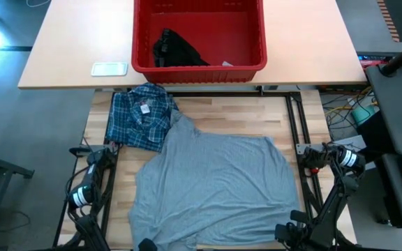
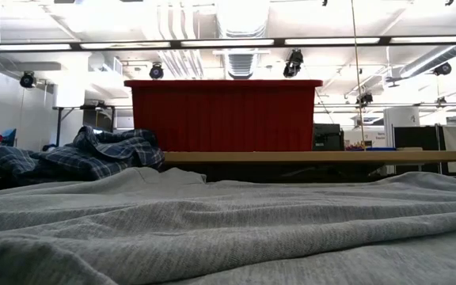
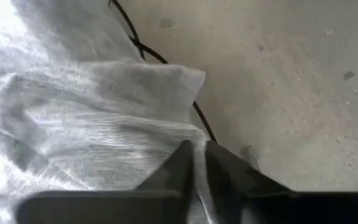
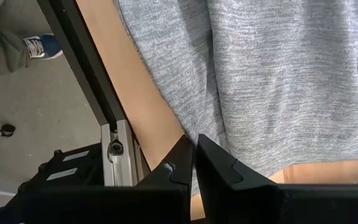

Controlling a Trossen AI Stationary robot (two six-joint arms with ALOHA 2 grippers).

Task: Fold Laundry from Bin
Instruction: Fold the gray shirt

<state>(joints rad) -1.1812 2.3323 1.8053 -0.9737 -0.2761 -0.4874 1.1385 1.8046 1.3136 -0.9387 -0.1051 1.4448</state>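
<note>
A light grey T-shirt (image 1: 215, 181) lies spread across the wooden table, its near-left part hanging over the table's near edge above the floor (image 3: 104, 124). A blue-and-white plaid shirt (image 1: 142, 115) lies bunched at the far left, partly on the T-shirt's far-left corner. The red bin (image 1: 257, 66) stands on the far table with a small black garment (image 1: 173, 49) inside. My left gripper (image 3: 199, 149) is at the T-shirt's near-left corner, shut on cloth. My right gripper (image 4: 196, 146) is shut at the T-shirt's near-right corner. My left gripper pinches a fold of the T-shirt's overhanging near-left part (image 3: 197, 134) between its two fingers, slanting steeply down from above. The cloth beyond the fingers is bunched and slack; one layer or several, I cannot tell. My right gripper points straight down, its fingers closed at the T-shirt's near-right edge (image 4: 205, 127). A strip of grey cloth shows between the fingers. The cloth around them lies flat on the table.
Black frame rails (image 1: 295, 129) run along the table's far and right sides, and one (image 4: 86, 56) passes close beside my right gripper. A small white object (image 1: 109, 68) lies on the far table left of the bin. A cable (image 3: 135, 37) crosses the floor below the left gripper.
</note>
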